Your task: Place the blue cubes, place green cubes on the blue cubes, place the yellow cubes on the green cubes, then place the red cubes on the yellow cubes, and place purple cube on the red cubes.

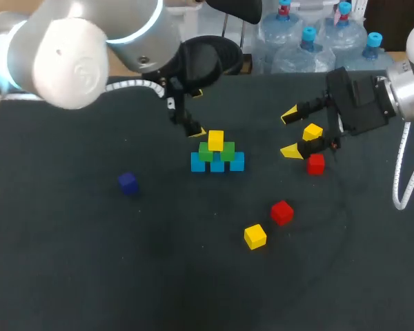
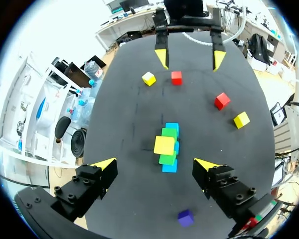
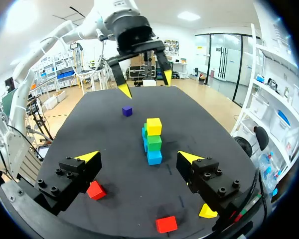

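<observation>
Tabletop (image 1: 69,269) stack (image 1: 217,153) reads as pyramid only overhead

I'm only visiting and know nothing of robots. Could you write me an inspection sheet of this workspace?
Surface: black table, flat.
Job's things: stack of three blue, two green, one yellow cube; loose purple cube, two red cubes, two yellow cubes.
Clutter: nothing seen.
Grippers: left gripper open, empty, close above the stack; right gripper open, empty, near a yellow and a red cube.
Cables: white coiled cable on each arm.
Surroundings: nothing seen reaching over the table.
</observation>
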Controlling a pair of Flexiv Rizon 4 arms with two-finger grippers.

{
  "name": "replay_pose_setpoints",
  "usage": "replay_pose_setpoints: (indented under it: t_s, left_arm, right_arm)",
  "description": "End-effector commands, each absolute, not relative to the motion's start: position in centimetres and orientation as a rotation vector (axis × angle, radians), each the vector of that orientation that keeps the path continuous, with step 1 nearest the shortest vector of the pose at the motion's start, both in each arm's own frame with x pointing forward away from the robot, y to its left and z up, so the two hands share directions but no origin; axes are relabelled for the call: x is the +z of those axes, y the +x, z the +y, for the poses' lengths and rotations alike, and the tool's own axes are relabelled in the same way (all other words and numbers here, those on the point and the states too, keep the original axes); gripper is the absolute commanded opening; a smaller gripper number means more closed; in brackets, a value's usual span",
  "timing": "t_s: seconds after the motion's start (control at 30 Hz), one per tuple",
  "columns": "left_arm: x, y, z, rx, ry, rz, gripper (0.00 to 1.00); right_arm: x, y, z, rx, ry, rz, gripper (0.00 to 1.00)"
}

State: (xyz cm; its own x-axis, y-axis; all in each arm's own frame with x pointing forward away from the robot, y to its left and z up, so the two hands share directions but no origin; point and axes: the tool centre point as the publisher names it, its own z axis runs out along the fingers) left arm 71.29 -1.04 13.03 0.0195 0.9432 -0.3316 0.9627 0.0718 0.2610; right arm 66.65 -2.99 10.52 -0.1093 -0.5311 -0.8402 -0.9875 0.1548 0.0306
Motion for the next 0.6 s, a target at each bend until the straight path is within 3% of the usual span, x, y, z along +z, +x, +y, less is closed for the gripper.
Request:
replay_pose_setpoints:
  t_s: [0.03,0.6]
  left_arm:
    - [14.3,69.1,1.3,-0.108,1.797,1.876,1.00]
    - [17.2,66.1,5.2,-0.151,1.641,1.820,1.00]
  right_arm:
    - [10.5,66.7,-3.0,0.831,-1.460,1.734,1.00]
    - [10.5,66.7,-3.0,0.831,-1.460,1.734,1.00]
